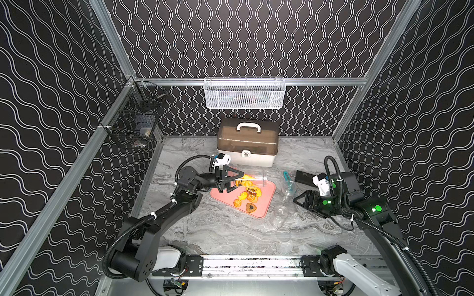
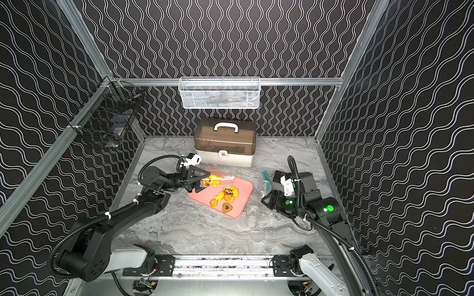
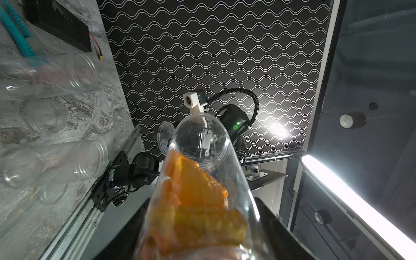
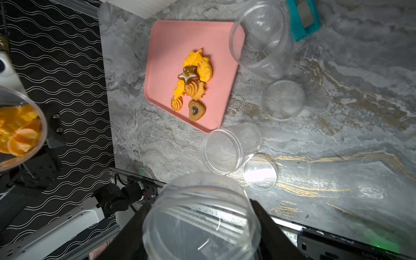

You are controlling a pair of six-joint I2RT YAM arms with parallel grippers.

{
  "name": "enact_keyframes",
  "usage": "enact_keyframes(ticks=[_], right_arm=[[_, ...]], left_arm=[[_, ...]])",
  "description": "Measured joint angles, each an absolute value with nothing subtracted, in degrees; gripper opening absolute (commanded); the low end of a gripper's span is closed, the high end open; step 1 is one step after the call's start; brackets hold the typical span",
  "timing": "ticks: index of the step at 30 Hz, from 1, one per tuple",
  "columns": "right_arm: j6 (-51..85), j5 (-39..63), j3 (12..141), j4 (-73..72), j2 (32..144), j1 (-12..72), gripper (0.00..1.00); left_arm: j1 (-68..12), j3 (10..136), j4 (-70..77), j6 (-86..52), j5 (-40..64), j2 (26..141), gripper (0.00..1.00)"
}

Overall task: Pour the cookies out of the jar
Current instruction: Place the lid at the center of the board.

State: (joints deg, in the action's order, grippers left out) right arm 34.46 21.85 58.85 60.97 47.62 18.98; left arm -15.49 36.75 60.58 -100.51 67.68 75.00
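Cookies point(image 1: 250, 197) lie on the pink tray point(image 1: 267, 202); we see the left gripper point(image 1: 238, 183) clamped on the sideways jar point(image 1: 257, 177), the right gripper point(image 1: 297, 202) clamped on a clear lid point(image 4: 200, 220).

In both top views the left hand point(image 1: 238, 182) is covering the end of the jar point(image 1: 255, 178) that it is gripping. The cookies point(image 3: 195, 202) inside are blurring against the left wrist lens, where the frame edge is cutting the jar off. The right hand point(image 1: 297, 202) is gripping a clear round piece point(image 4: 200, 225), lid or jar impossible to tell, and the frame edge is cropping it. The white mesh basket point(image 1: 245, 93), upper centre, is showing only smeared contents.
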Motion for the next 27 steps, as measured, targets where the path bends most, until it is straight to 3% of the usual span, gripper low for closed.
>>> enact_keyframes(ticks=[4, 8, 12, 15, 20, 27], right_arm=[[35.6, 24.7, 57.4, 60.8, 47.0, 19.4, 0.61], [37.1, 26.3, 58.0, 59.2, 47.3, 22.2, 0.59], [39.8, 23.9, 59.4, 56.9, 49.6, 32.9, 0.59], [41.7, 20.6, 60.3, 54.7, 53.2, 42.5, 0.59], [44.2, 15.0, 60.8, 49.7, 61.1, 56.8, 0.6], [45.2, 10.2, 59.8, 44.0, 70.5, 64.8, 0.61]], left_arm=[[-14.6, 37.0, 51.3, -94.5, 67.6, 72.7, 0.65], [-12.9, 40.5, 32.8, -82.4, 66.4, 68.9, 0.66], [-12.0, 50.2, 6.1, -62.6, 62.2, 66.9, 0.66], [-11.8, 52.4, -4.1, -54.1, 61.0, 66.9, 0.66], [-11.1, 49.8, -7.9, -51.9, 60.9, 68.1, 0.66], [-9.7, 47.3, -4.0, -51.3, 61.5, 74.3, 0.67]])
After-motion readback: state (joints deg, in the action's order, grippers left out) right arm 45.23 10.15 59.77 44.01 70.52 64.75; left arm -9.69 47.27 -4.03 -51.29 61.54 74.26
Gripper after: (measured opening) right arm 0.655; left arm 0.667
